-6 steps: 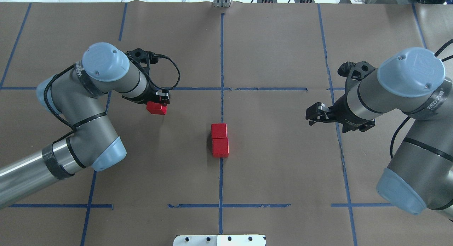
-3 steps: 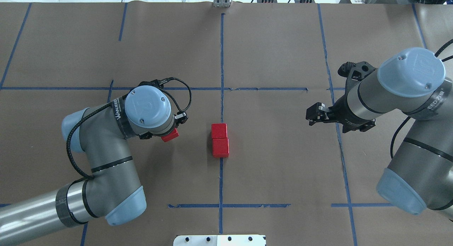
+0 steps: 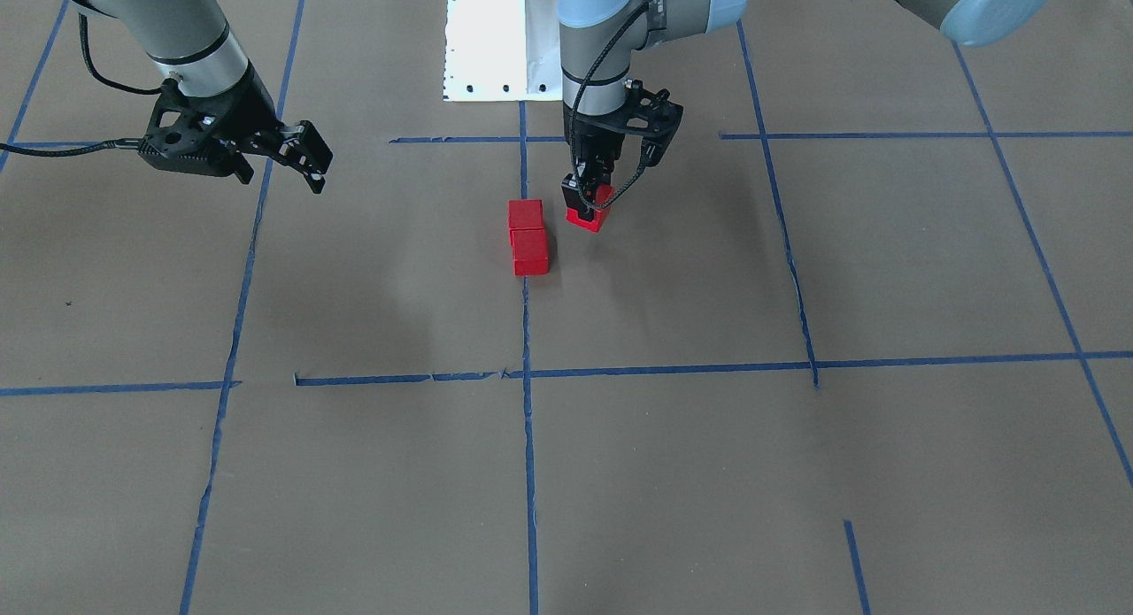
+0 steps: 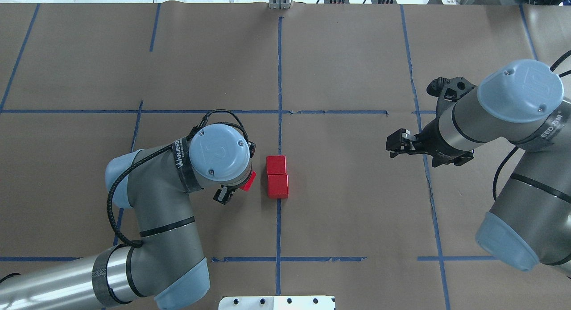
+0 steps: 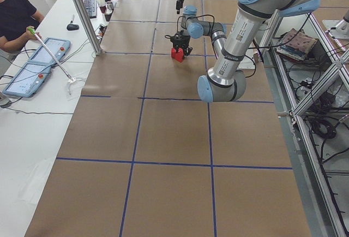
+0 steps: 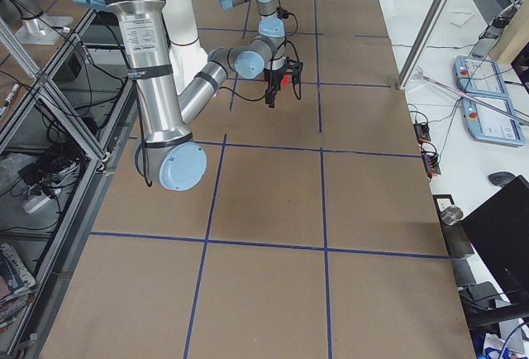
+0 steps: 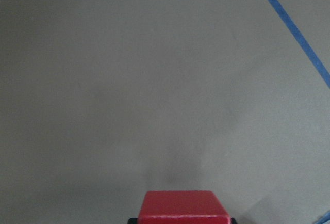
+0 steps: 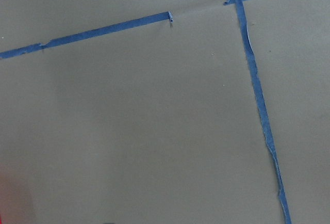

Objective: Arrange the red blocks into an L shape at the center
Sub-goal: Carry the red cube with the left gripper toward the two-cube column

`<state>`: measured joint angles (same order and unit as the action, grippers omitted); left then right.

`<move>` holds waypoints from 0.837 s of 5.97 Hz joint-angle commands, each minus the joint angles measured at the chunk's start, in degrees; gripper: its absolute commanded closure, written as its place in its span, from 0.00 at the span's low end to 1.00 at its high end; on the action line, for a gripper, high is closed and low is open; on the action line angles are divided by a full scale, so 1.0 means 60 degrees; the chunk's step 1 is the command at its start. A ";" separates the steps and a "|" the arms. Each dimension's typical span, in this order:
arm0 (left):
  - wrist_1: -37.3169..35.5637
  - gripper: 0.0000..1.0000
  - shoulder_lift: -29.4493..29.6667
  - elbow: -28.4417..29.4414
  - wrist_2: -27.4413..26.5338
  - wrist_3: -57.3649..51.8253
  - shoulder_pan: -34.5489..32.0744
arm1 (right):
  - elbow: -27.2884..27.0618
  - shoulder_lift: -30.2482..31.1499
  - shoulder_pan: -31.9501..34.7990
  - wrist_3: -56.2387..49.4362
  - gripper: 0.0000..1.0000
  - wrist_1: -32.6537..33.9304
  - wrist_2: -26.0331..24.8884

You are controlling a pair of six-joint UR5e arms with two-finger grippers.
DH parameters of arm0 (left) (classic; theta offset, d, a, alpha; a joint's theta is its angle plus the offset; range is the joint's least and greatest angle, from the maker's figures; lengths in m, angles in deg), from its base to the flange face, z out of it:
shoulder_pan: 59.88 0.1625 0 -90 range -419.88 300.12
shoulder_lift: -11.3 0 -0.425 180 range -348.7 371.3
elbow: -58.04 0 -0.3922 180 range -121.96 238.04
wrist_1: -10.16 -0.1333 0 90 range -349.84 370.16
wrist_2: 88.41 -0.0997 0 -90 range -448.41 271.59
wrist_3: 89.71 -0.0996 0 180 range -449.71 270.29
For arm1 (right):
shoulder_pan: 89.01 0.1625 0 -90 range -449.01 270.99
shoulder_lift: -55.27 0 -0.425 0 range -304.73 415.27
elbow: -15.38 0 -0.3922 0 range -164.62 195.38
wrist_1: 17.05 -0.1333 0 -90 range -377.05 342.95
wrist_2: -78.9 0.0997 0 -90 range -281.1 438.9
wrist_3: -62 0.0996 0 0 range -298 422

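Two red blocks lie touching in a short column on the vertical blue tape line of the center cell. They also show in the front-facing view. My left gripper is shut on the third red block and holds it low over the paper, a small gap to the left of the pair. The left wrist view shows this block at its bottom edge. My right gripper is open and empty near the cell's right border.
The white robot base plate sits at the near table edge. A metal post stands at the far edge. An operator with control tablets sits at a side table beyond the far edge.
My left arm has carried the red block right and toward the robot base, from the center cell's far left corner to just beside the pair. The right arm has not moved.
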<state>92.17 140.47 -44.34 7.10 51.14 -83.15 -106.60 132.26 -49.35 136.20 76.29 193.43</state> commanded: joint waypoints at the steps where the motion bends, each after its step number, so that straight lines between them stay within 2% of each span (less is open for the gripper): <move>1: 0.0320 0.95 -0.0010 0.0508 0.0018 0.1613 -0.0005 | -0.0235 0.0218 0.0010 0.0010 0.00 0.0015 0.0014; 2: 0.0263 1.00 0.0033 0.0757 0.0236 0.2068 -0.0106 | -0.0251 0.0249 0.0010 0.0010 0.00 0.0015 0.0000; 3: 0.0320 1.00 0.0034 0.0774 0.1064 0.2349 -0.0499 | -0.0266 0.0249 0.0010 0.0010 0.00 0.0015 0.0000; 5: 0.0683 1.00 0.0078 0.1342 0.1131 0.2439 -0.0517 | -0.0237 0.0249 0.0010 0.0025 0.00 0.0015 0.0000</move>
<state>94.83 140.84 -37.95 13.43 65.28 -86.03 -108.13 133.75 -49.29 136.33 76.38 193.42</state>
